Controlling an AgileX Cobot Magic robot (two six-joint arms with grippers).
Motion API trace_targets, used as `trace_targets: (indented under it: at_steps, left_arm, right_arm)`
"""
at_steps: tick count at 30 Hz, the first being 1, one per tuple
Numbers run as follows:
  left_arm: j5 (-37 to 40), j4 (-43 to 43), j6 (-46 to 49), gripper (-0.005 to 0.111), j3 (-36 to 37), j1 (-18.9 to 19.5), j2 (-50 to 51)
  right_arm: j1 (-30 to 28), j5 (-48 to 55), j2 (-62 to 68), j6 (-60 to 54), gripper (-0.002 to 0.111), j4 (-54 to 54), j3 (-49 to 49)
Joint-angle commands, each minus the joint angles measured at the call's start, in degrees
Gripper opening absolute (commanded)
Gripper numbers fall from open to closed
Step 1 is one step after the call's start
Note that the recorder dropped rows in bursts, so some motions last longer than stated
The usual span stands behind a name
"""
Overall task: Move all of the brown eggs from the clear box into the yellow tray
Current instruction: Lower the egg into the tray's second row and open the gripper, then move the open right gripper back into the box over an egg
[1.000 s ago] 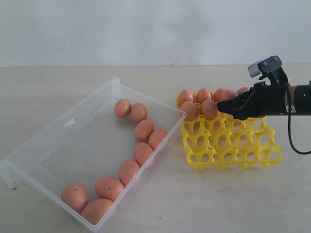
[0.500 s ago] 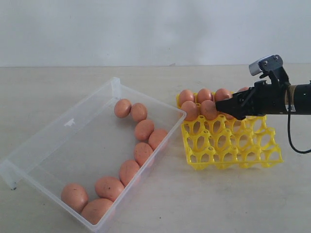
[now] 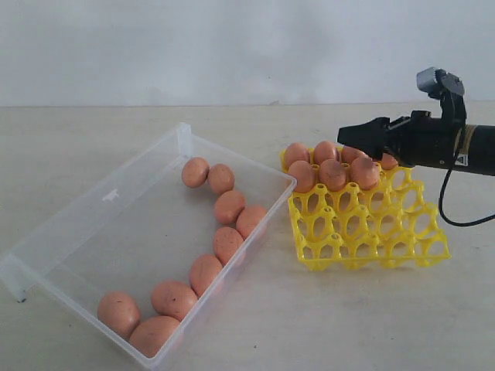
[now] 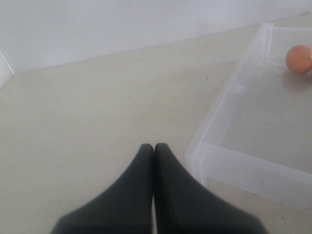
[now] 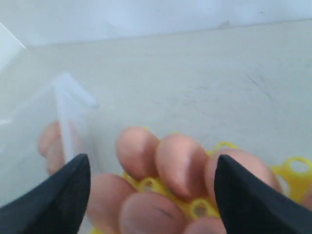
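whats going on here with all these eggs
Orange-brown eggs are being moved from a clear shallow plastic box into a bright yellow lattice egg tray. Nine eggs lie in the box, and several already sit in the tray's back rows. The right gripper hovers open and empty above those. The left gripper is shut and holds nothing, off to one side of the box.

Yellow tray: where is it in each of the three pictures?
Exterior view: yellow tray right of the clear box.
Left wrist view: not in it.
Right wrist view: yellow tray under brown eggs, between the right claw's open tips.
Shared landmark: the clear box, in all three.
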Motion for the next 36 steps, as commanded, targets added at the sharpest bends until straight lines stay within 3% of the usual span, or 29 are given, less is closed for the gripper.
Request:
trace_targets:
  at_steps: [1,3,9,13,15,17,18,19,20,21,24,26,27,29,30,32,36]
  left_arm:
    - [-0.6,0.0,0.2,-0.004,-0.2,-0.2,0.2]
    - [-0.6,0.0,0.2,-0.004,-0.2,-0.2,0.2]
    - [-0.6,0.0,0.2,-0.004,-0.2,-0.2,0.2]
    - [-0.6,0.0,0.2,-0.004,-0.2,-0.2,0.2]
    - [-0.6,0.0,0.2,-0.004,-0.2,-0.2,0.2]
    - [-0.6,0.0,0.2,-0.004,-0.2,-0.2,0.2]
    - [-0.6,0.0,0.2,-0.004,-0.2,-0.2,0.2]
    - [-0.6,0.0,0.2,-0.004,-0.2,-0.2,0.2]
    - [-0.6,0.0,0.2,-0.004,-0.2,-0.2,0.2]
    - [-0.5,0.0,0.2,-0.004,-0.2,-0.2,0.2]
    - [-0.5,0.0,0.2,-0.004,-0.2,-0.2,0.2]
    - [-0.5,0.0,0.2,-0.004,-0.2,-0.2,0.2]
    - [-0.5,0.0,0.2,-0.004,-0.2,-0.2,0.2]
    - [-0.5,0.0,0.2,-0.004,-0.2,-0.2,0.2]
    - [-0.4,0.0,0.2,-0.004,-0.2,-0.2,0.2]
    - [-0.2,0.0,0.2,-0.004,-0.2,-0.2,0.2]
    - [-0.1,0.0,0.2,-0.004,-0.2,-0.2,0.2]
  right_arm:
    - [0.2,-12.8,-0.1,-1.3,0.04,-0.9,-0.2]
    - [0.8,-13.7,-0.5,-2.6,0.003,-3.3,-0.2]
    - [6.6,-13.8,-4.2,-1.6,-0.001,-6.6,-0.2]
    - [17.4,-14.7,-9.1,-2.9,-0.001,-1.6,-0.2]
    - [24.6,-8.8,-11.6,-6.1,-0.001,0.3,-0.6]
    - [33.6,5.3,-14.2,-13.9,-0.001,-0.1,-1.8]
    - [38.6,19.0,-15.3,-19.7,-0.001,0.7,-2.8]
    - [43.7,36.3,-15.7,-26.4,-0.001,4.6,-4.5]
    - [50.6,65.9,-14.1,-41.3,-0.001,15.5,-10.6]
    - [52.5,76.8,-12.1,-45.2,-0.001,15.8,-14.5]
    - [52.9,91.6,-6.5,-46.0,-0.001,14.2,-23.8]
    - [49.8,94.9,-1.6,-45.8,-0.001,23.3,-34.1]
    - [47.0,98.3,1.1,-52.2,-0.001,41.5,-41.6]
    - [42.6,108.5,5.9,-69.5,-0.001,67.1,-53.4]
    - [41.1,112.3,8.4,-72.6,-0.001,74.6,-58.3]
    - [40.4,117.0,13.4,-73.8,-0.001,75.6,-66.4]
    - [40.5,118.4,16.0,-72.8,0.003,75.6,-67.5]
